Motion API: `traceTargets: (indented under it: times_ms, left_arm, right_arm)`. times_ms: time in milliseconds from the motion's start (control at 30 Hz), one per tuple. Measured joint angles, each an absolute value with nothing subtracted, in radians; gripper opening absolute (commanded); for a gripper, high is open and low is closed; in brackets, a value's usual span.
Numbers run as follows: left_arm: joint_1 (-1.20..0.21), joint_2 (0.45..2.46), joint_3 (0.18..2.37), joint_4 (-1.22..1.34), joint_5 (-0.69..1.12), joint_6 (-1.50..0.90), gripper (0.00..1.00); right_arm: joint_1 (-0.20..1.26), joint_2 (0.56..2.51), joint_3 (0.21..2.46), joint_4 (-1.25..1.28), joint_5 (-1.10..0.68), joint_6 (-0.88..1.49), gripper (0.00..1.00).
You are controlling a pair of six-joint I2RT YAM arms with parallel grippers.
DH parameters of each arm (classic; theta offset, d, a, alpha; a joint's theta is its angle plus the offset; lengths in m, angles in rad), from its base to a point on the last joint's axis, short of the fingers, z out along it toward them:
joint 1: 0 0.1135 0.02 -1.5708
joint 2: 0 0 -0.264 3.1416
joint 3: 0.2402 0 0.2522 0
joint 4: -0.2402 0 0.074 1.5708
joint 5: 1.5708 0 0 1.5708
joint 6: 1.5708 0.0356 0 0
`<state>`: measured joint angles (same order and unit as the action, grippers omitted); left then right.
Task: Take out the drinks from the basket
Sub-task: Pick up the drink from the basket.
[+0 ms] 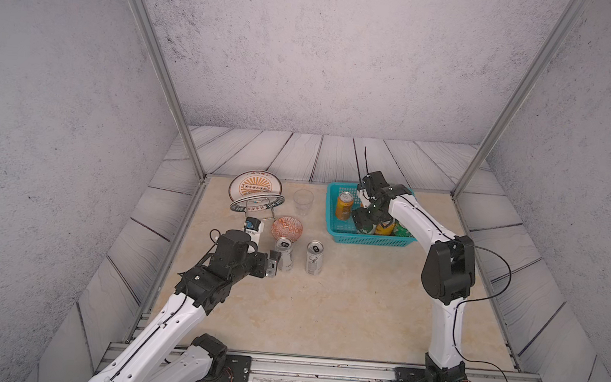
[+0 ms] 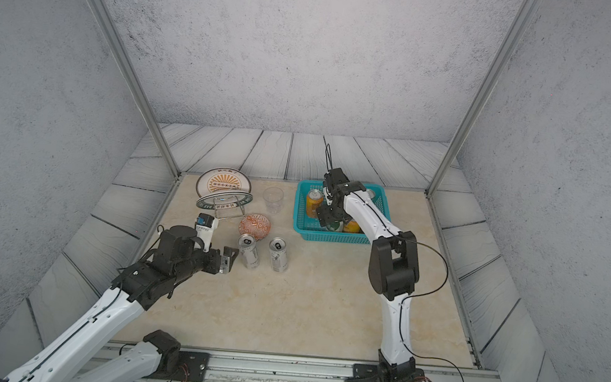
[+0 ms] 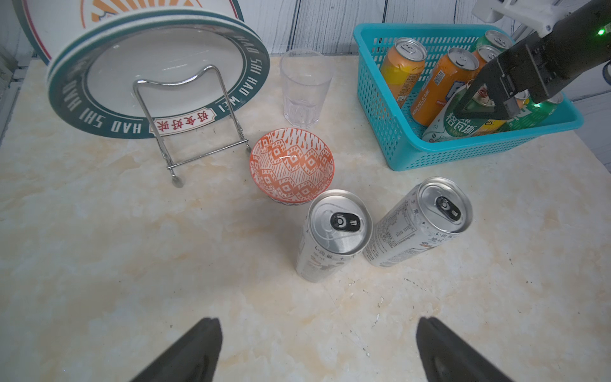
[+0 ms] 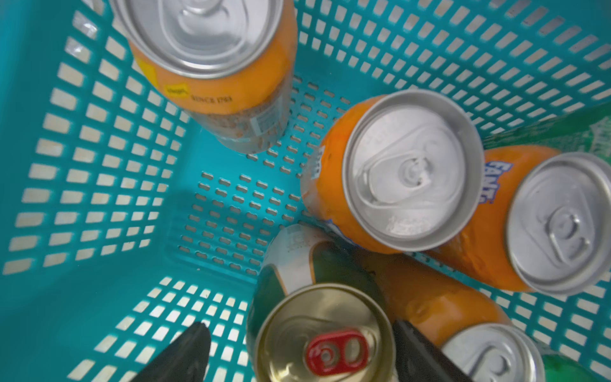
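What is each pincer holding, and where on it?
Left pincer: nothing. Right pincer straddles the green-and-cream can near its top, in the basket; grip cannot be told.

Both arms, same build. The left arm point(image 1: 151, 336) and right arm point(image 1: 442, 322) have glossy white link shells dotted with small dark screw holes, joined by bulky matt-black joint housings point(image 1: 447, 270). A thin black cable point(image 1: 506, 278) hangs loose off the right arm; another is routed along the left arm's shell. We note a green indicator light point(image 3: 601, 32) near the right wrist. Left gripper point(image 3: 317, 320) — black tapered fingers point(image 3: 198, 350). Black base plates point(image 1: 408, 381) carry visible screws.
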<state>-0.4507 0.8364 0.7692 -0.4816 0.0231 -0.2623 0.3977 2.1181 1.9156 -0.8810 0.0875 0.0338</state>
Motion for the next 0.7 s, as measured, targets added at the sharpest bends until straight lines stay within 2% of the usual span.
traceTargets:
  times_ms: [433,700]
  left_arm:
    - [-0.451,0.836,0.769,-0.481,0.023,-0.263,0.99]
    - [-0.451,0.836,0.767,-0.481,0.024,-0.263,0.99]
  right_arm:
    - [0.395,2.151,1.907,-0.863,0.07,0.053,0.85]
    - [0.388,2.169,1.901,-0.865,0.068,0.064,0.71]
